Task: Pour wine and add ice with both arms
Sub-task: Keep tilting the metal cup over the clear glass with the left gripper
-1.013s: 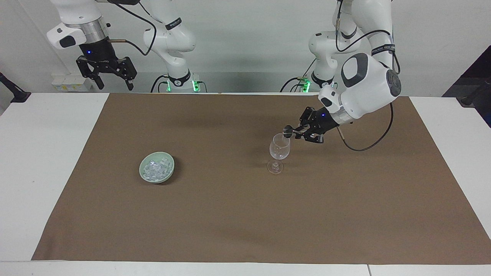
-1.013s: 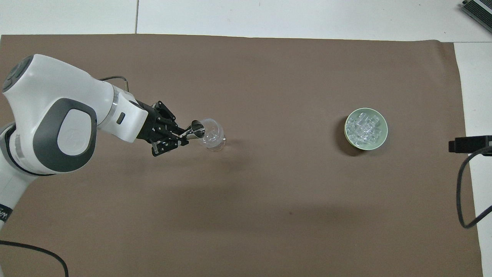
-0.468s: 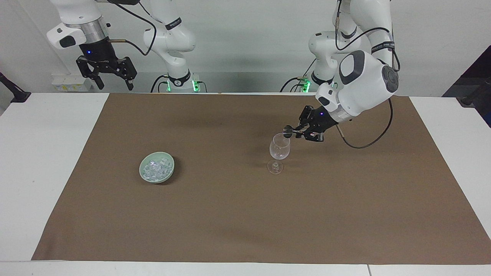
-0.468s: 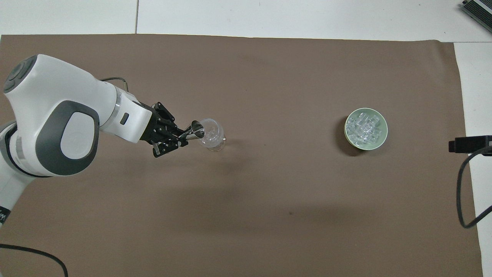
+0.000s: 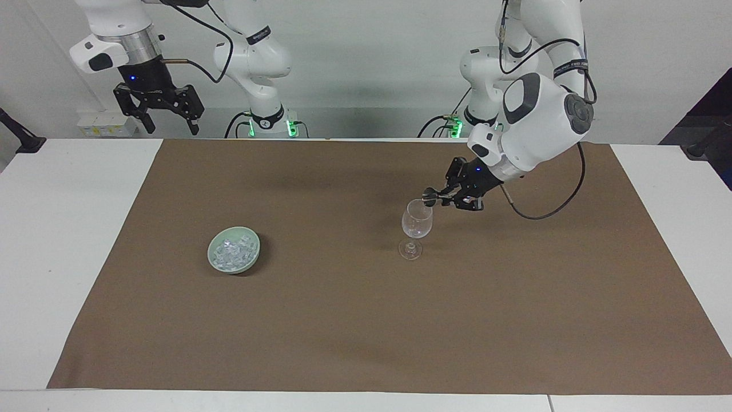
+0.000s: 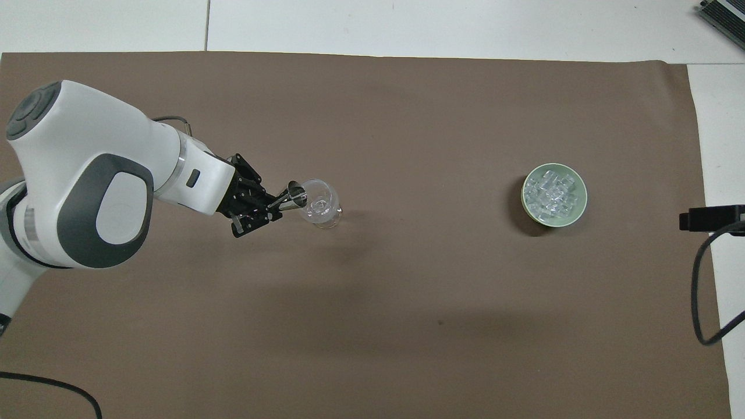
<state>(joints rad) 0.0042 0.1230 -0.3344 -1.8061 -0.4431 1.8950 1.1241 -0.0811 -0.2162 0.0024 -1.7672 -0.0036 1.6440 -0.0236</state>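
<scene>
Ice (image 5: pixel 233 253) fills the bowl (image 5: pixel 217 264); only the facing view shows the open right pincer (image 5: pixel 170 122) whole

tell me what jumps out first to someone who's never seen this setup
The left gripper, shut on a small metal cup, tips it at the rim of a clear stemmed glass standing on the brown mat. Toward the right arm's end sits a green bowl heaped with ice. The right gripper waits open, raised over the table's edge by the robots.
</scene>
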